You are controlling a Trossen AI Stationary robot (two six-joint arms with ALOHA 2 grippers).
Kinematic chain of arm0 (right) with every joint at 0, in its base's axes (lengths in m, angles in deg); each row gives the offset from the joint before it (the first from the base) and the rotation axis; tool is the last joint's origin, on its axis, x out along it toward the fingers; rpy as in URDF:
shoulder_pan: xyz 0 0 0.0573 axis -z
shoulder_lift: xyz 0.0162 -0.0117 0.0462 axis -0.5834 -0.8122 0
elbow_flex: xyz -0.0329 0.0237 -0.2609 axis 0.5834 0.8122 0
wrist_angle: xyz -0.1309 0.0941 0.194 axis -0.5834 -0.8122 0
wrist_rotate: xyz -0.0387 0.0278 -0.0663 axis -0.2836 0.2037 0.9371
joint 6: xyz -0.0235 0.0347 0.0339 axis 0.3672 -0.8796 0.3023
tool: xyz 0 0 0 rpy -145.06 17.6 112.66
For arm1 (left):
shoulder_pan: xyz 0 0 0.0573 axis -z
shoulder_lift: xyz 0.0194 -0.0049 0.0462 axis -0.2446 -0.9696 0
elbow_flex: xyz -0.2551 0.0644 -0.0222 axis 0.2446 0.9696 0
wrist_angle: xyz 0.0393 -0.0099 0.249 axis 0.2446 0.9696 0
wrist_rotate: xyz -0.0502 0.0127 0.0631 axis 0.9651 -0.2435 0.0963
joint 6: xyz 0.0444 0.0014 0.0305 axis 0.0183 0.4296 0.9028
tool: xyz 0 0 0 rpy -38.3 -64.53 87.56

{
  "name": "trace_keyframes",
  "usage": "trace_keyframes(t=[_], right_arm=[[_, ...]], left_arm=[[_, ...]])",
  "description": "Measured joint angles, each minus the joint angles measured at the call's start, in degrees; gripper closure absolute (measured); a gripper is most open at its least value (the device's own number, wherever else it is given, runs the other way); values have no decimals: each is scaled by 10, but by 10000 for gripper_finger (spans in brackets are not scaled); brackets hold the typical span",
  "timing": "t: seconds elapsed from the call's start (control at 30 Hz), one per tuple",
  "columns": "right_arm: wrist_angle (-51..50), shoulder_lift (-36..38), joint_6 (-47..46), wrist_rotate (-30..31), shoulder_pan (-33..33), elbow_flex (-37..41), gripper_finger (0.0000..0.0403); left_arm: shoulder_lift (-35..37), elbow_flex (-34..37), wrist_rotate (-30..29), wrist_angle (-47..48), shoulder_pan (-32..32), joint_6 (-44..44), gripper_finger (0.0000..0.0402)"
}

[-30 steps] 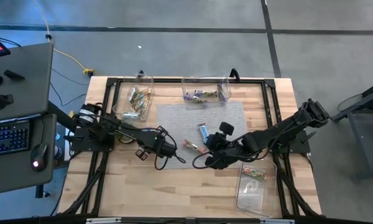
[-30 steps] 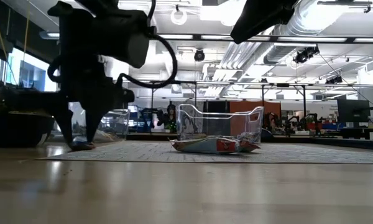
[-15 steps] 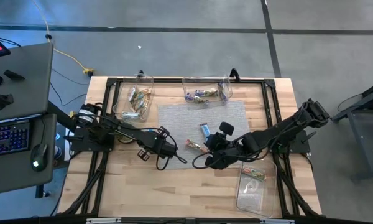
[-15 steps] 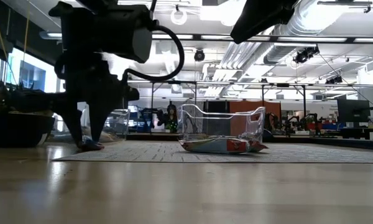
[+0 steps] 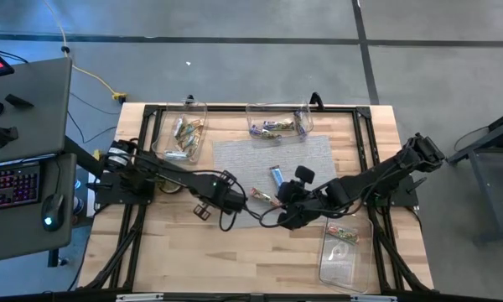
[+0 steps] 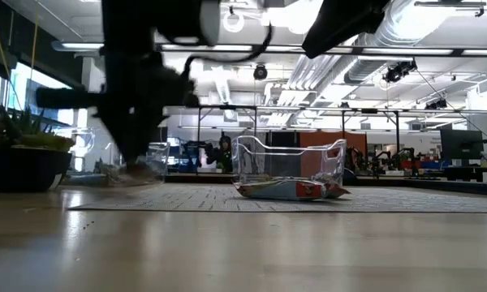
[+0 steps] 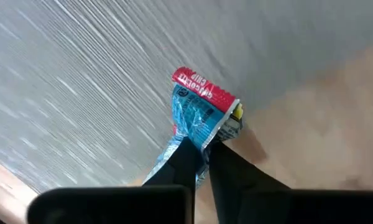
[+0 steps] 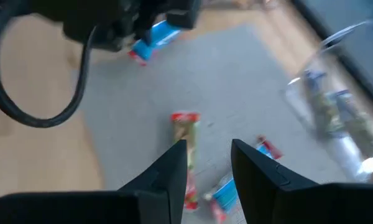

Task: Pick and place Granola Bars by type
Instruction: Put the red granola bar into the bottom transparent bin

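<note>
Near the centre of the high view, we see the left claw (image 7: 199, 163) pinched across the body of a blue foil-wrapped granola bar with a red end band (image 7: 201, 107), held over the lower edge of the grey ribbed mat (image 5: 235, 159) on the pale wooden worktop (image 5: 176, 252). The right claw (image 8: 208, 163) hangs just right of centre with its fingers apart and nothing between them, above a green-and-red wrapped bar (image 8: 185, 134); another blue-wrapped bar (image 5: 276, 176) lies on the mat just above it.

We judge the grip sound: the bar's body sits between the fingers, so the bar should not swing or slip out on the way to a bin. The two claws also work close together, and the left arm's looping black cable (image 5: 250, 220) hangs near the right one, which could lead to a snag or a bump.

A clear plastic bin at upper left (image 5: 181, 134) holds several brownish and silvery bars. A second clear bin at upper centre (image 5: 278, 113) holds purple and silver ones. A third clear bin at lower right (image 5: 339, 264) holds one green-and-red bar.
</note>
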Motion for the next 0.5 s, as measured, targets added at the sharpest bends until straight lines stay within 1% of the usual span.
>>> trace_keyframes(t=[0.1,0.2,0.27,0.33,0.4,0.5], right_arm=[[0,0,-8,-56,0,0,295],[0,0,-49,-107,0,0,295],[0,0,-68,-127,0,0,295],[-1,-2,-70,-133,0,0,295],[-8,-4,-46,-150,0,0,295],[-8,-4,30,-176,3,0,295]], left_arm=[[0,-38,11,-9,0,-7,394],[0,-69,11,-16,0,-9,399],[1,-86,23,-33,0,-6,400],[1,-99,38,-47,0,-6,400],[1,-114,52,-53,0,-6,401],[1,-137,80,-57,1,-19,401]])
